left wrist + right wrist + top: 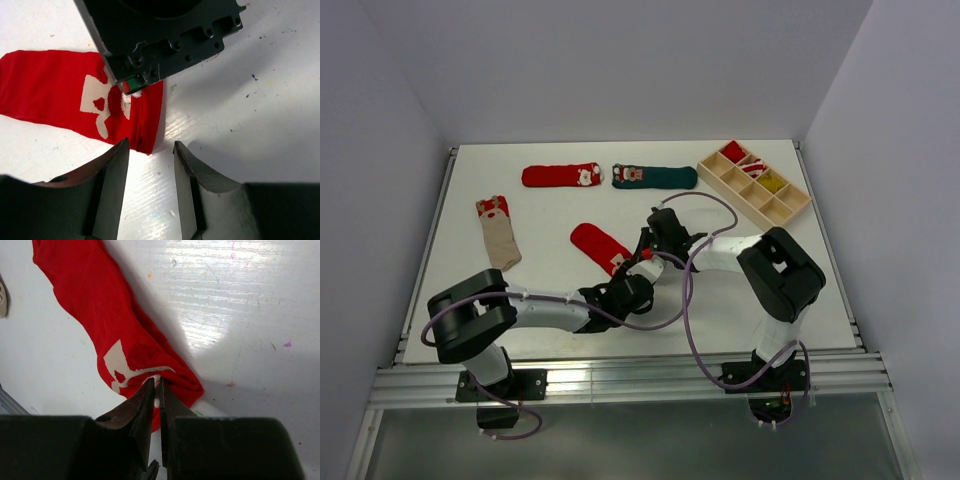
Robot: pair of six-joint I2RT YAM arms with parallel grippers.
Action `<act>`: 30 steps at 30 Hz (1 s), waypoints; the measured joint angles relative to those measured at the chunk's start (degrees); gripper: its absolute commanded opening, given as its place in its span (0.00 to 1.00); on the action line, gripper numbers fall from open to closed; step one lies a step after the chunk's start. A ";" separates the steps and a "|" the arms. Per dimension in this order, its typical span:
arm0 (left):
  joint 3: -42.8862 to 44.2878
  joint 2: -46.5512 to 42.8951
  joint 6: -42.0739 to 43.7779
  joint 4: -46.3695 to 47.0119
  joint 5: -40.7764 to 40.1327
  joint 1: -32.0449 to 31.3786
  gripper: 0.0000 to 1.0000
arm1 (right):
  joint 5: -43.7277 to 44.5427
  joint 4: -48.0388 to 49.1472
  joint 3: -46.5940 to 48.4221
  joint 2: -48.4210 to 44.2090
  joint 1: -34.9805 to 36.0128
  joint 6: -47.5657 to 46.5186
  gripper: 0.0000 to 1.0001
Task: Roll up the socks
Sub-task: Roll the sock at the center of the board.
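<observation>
A red sock (596, 243) lies at the table's middle, its cuff with the white figure toward the arms. My right gripper (642, 258) is shut on that cuff, and the right wrist view shows the red sock (95, 305) bunching where the right gripper (156, 382) pinches it. My left gripper (150, 147) is open just short of the cuff's corner on the same sock (55, 95), with bare table between its fingers. A second red sock (560, 176), a dark green sock (655, 177) and a beige sock (498, 232) lie flat farther back.
A wooden compartment box (753, 183) with small items stands at the back right. The right gripper's dark body (160, 35) fills the top of the left wrist view, close above the left fingers. Purple cables loop between the two arms.
</observation>
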 measured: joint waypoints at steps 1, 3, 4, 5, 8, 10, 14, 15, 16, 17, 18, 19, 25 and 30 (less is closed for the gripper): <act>0.33 0.57 0.37 0.07 -0.15 0.00 0.46 | -0.15 0.00 0.00 0.02 -0.04 0.00 0.16; 0.96 1.79 0.81 -0.02 -0.50 -0.02 0.45 | -0.44 0.09 0.00 0.11 -0.15 0.02 0.16; 1.36 2.56 0.92 -0.15 -0.55 0.00 0.44 | -0.59 0.11 0.00 0.17 -0.24 0.13 0.16; 1.64 3.15 0.98 -0.20 -0.59 -0.02 0.44 | -0.79 0.24 0.00 0.26 -0.31 0.17 0.16; 2.62 4.85 1.01 -0.35 -1.11 -0.02 0.44 | -1.49 0.52 0.00 0.46 -0.55 0.22 0.16; 3.13 5.60 0.98 -0.48 -1.66 -0.02 0.44 | -1.73 0.57 0.00 0.50 -0.63 0.22 0.16; 4.15 6.91 0.92 -1.07 -2.82 -0.02 0.45 | -2.12 0.90 0.00 0.70 -0.70 0.26 0.16; 4.52 7.39 0.85 -1.36 -3.21 -0.02 0.45 | -2.36 1.05 0.00 0.79 -0.76 0.26 0.16; 4.85 7.89 0.79 -1.55 -3.58 -0.02 0.46 | -2.54 1.14 0.00 0.85 -0.79 0.35 0.16; 5.22 8.39 0.76 -1.79 -3.96 -0.02 0.46 | -2.71 1.27 0.00 0.92 -0.85 0.37 0.16; 5.84 8.96 0.68 -2.10 -4.79 -0.02 0.46 | -2.89 1.36 0.00 0.96 -0.90 0.42 0.16; 6.29 9.31 0.59 -2.40 -5.09 -0.02 0.46 | -3.04 1.38 0.00 1.03 -0.96 0.42 0.16; 8.02 10.47 -0.74 -4.44 -6.32 0.07 0.46 | -3.82 1.49 0.00 1.14 -1.29 0.66 0.15; 9.46 11.21 -1.95 -6.62 -6.58 0.11 0.44 | -4.92 1.64 0.04 1.42 -1.81 0.83 0.15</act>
